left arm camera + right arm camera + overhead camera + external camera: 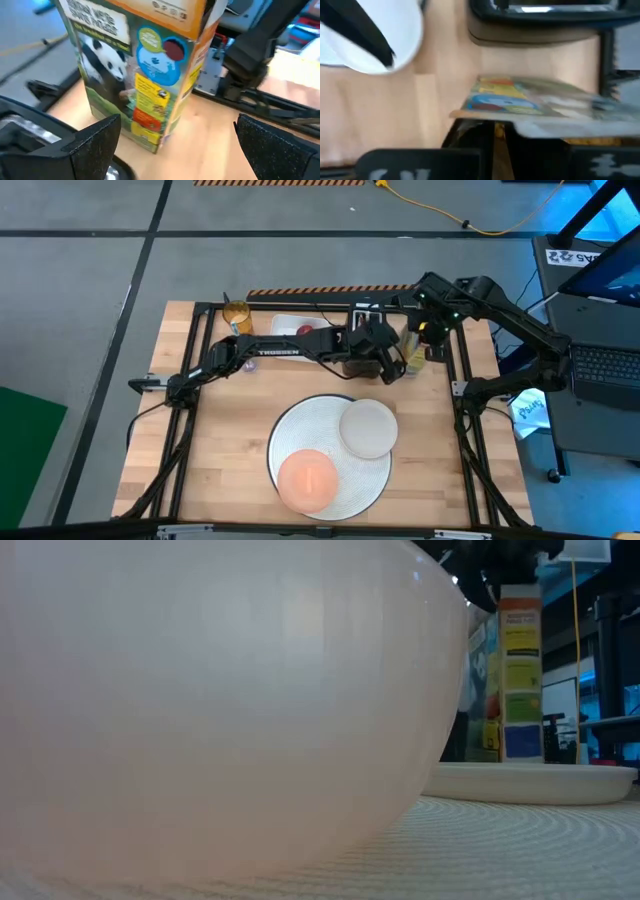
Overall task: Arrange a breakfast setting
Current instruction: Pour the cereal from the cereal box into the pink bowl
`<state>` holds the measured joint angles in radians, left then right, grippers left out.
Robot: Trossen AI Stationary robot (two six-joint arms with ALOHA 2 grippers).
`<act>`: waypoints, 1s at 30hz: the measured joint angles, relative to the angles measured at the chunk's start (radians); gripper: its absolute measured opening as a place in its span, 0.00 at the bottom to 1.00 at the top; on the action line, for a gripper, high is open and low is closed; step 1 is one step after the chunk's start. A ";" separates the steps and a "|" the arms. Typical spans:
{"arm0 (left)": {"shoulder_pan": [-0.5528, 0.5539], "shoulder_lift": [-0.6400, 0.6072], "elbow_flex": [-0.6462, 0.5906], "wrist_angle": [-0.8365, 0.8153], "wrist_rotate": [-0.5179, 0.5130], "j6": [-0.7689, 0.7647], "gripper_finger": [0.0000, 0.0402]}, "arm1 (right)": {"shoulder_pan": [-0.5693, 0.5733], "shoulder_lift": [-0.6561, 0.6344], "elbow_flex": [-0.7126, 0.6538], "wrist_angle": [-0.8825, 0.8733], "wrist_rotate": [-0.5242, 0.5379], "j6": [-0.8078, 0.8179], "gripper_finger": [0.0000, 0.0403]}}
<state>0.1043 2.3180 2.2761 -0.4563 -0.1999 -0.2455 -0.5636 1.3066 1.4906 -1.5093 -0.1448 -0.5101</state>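
Note:
A big round white placemat (330, 442) lies near the table's front. On it sit an orange bowl (305, 480) and a small pale plate (368, 428). A cereal box (145, 75) printed with a panda stands at the far right of the table (413, 348). My left gripper (185, 150) is open and level with the box's upper half, a little short of it and touching nothing. My right gripper (432, 330) is shut at the box's top, coming from above. In the low view the bowl (200, 690) fills most of the picture, with the plate (530, 780) and box (520, 670) behind. My right gripper pinches the cereal box's top flap (496, 131) between its two fingers, which point down from above. The box stands with its bottom on the table, leaning a little.
A white tray (285, 325) with a red apple (304, 330) sits at the far edge, with an orange jar (237, 315) to its left. My left arm lies across the far half of the table. Bare wood (220, 450) shows left of the placemat.

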 joint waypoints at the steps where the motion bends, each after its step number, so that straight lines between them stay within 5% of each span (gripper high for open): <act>1: -0.001 0.000 -0.002 0.001 0.011 -0.014 0.95 | 0.000 0.000 0.000 0.000 -0.024 0.008 0.09; 11: -0.052 -0.001 -0.015 0.001 0.000 -0.037 0.95 | 0.001 0.000 0.000 0.019 -0.200 0.091 0.09; 24: -0.088 -0.001 -0.015 -0.005 -0.207 -0.069 0.95 | 0.002 0.000 -0.001 0.097 -0.346 0.178 0.09; 30: -0.084 0.014 -0.040 -0.007 -0.106 -0.210 0.95 | 0.002 0.000 -0.001 0.095 -0.346 0.177 0.09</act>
<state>0.0200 2.3316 2.2362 -0.4634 -0.3058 -0.4556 -0.5621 1.3064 1.4899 -1.4143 -0.4904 -0.3328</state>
